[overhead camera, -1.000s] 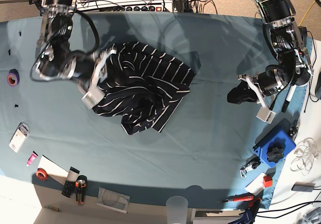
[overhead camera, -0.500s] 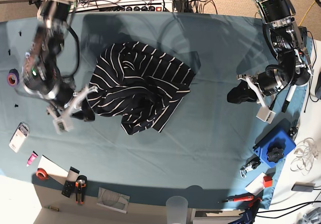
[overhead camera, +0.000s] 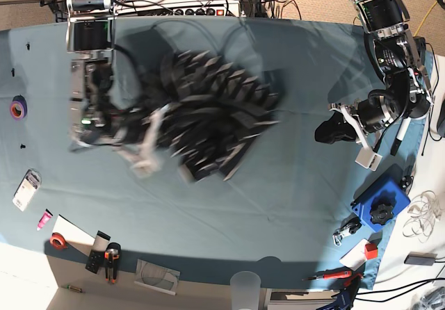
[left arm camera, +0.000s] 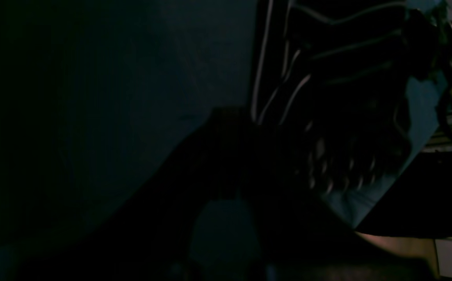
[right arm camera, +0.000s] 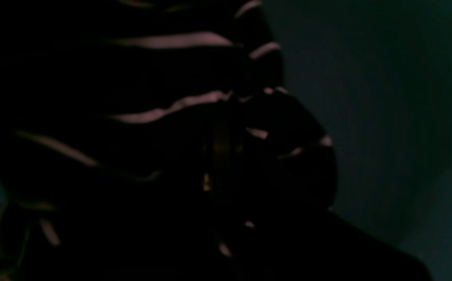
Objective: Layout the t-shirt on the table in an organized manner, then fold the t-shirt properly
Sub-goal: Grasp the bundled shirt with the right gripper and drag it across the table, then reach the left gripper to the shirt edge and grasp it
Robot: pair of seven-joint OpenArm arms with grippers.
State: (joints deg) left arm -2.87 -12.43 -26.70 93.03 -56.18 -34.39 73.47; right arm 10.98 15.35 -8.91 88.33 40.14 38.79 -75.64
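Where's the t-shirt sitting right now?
In the base view the t-shirt lies bunched and motion-blurred on the table, left of centre toward the far edge, with the right gripper at its left edge.

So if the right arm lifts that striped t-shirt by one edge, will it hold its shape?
Probably not. The t-shirt lies bunched in soft folds on the table, so it should drape and sag. It looks light, and its motion blur suggests it swings easily.

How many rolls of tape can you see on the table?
2. A purple tape roll lies at the table's left edge, and a red tape roll sits near the bottom left corner. Others may be hidden among the clutter.
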